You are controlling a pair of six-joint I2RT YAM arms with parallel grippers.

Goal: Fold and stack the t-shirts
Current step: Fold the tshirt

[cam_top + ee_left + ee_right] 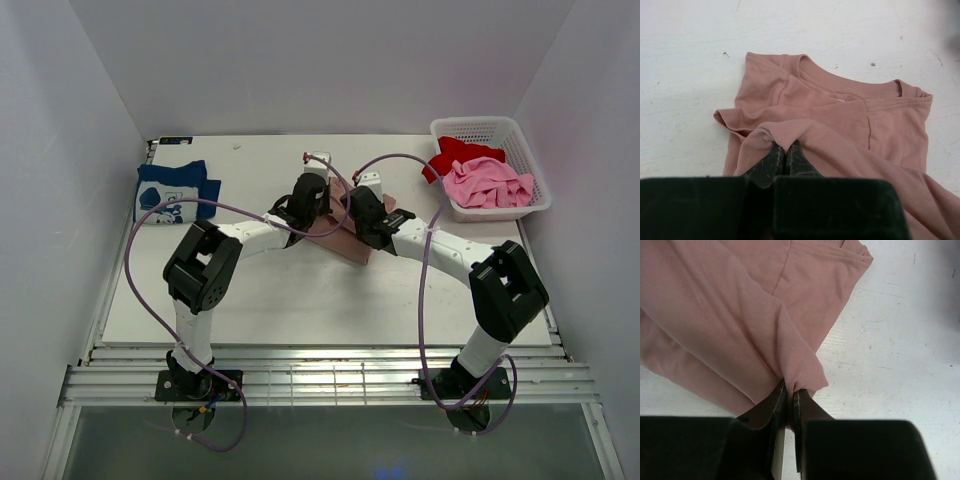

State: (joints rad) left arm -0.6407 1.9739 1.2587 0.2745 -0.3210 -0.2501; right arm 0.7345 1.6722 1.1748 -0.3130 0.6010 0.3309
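Left gripper (785, 150), right gripper (789, 390) each clamped tee (850, 120) edge (left farther back, right nearer). Tee lay left of basket (530, 160), long axis running from both toward collar (850, 82); fold probably collarward.

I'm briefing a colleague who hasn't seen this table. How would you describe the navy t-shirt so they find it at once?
On the white table, look to the far left corner, opposite the white plastic basket. The navy cloth t-shirt with a white print lies there alone; it is the only dark blue garment.
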